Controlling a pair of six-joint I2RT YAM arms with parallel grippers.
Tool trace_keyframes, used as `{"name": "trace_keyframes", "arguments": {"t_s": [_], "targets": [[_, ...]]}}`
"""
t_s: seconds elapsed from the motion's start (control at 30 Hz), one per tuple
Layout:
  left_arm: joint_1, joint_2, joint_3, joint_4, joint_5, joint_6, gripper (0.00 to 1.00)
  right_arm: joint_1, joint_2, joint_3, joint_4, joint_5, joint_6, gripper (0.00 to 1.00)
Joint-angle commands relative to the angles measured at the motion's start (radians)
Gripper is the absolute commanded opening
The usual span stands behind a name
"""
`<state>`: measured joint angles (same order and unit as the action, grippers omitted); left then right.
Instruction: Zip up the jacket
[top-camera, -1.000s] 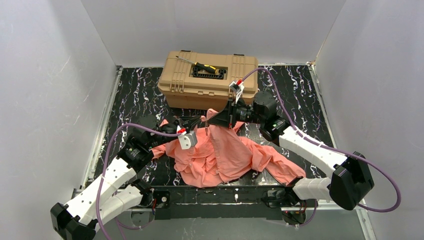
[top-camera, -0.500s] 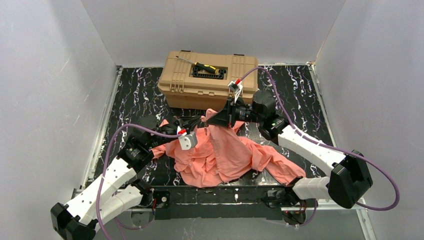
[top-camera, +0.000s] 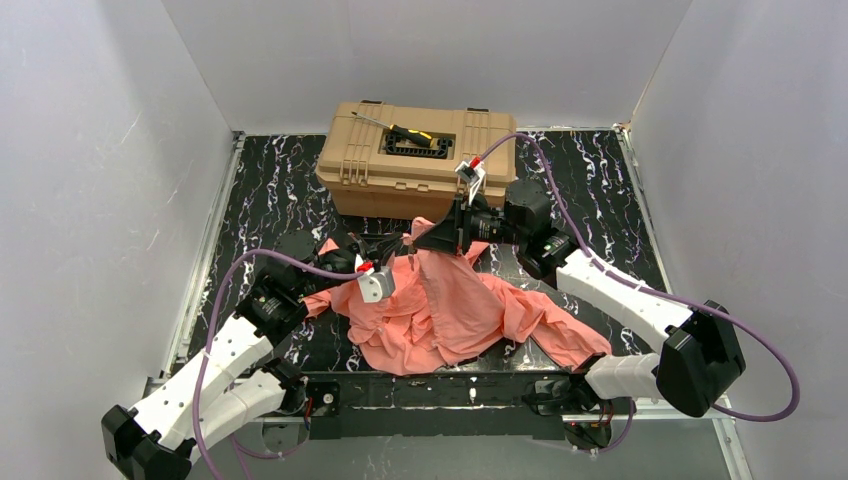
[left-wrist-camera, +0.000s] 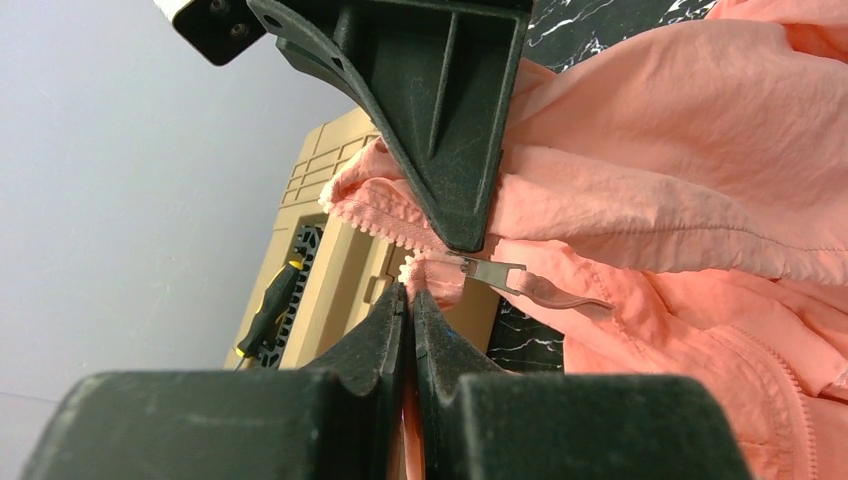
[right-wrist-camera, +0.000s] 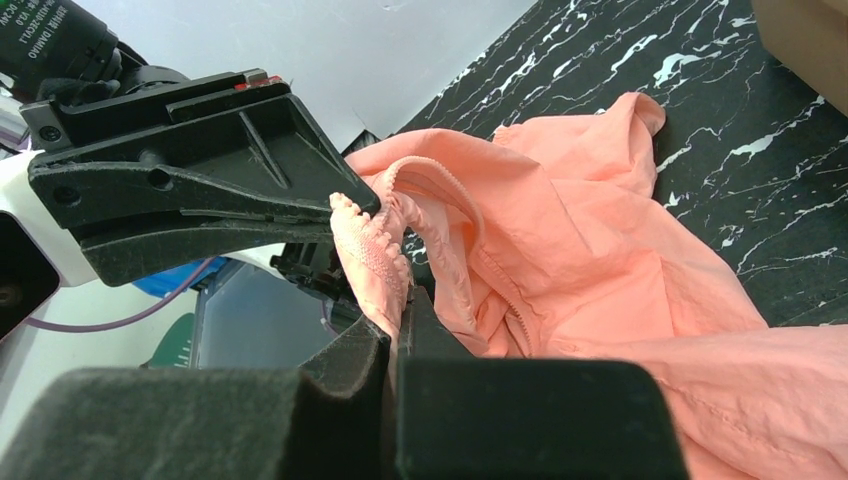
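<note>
A tan plastic toolbox (top-camera: 420, 165), lid shut, stands at the back of the black marbled desk (top-camera: 600, 190). A black-and-yellow-handled screwdriver (top-camera: 415, 133) lies across the black recess in its lid. The salmon-pink thin jacket (top-camera: 440, 310) lies crumpled in front of it, its collar end lifted. From above, the two wrists hide the pinch point. The left jaws are clenched on the toothed zipper edge (left-wrist-camera: 420, 272). The right jaws are clenched on the zipper tape (right-wrist-camera: 372, 262) just beside. A metal pull tab (left-wrist-camera: 520, 282) sticks out there, but its slider cannot be made out.
</note>
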<state>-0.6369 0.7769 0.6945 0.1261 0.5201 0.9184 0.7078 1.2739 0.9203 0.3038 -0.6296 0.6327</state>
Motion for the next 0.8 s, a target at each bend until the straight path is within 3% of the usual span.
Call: {"name": "trace_keyframes", "arguments": {"t_s": [0.0, 0.37, 0.77], "targets": [[0.002, -0.018, -0.015, 0.015, 0.031, 0.024, 0.0, -0.002, -0.001, 0.062, 0.023, -0.022, 0.007, 0.01], [0.001, -0.02, -0.021, 0.015, 0.042, 0.035, 0.0, -0.005, 0.008, 0.068, 0.041, -0.056, 0.036, 0.01], [0.002, -0.02, -0.009, 0.015, 0.023, 0.027, 0.0, -0.035, -0.011, 0.052, -0.053, -0.118, -0.009, 0.01]]}}
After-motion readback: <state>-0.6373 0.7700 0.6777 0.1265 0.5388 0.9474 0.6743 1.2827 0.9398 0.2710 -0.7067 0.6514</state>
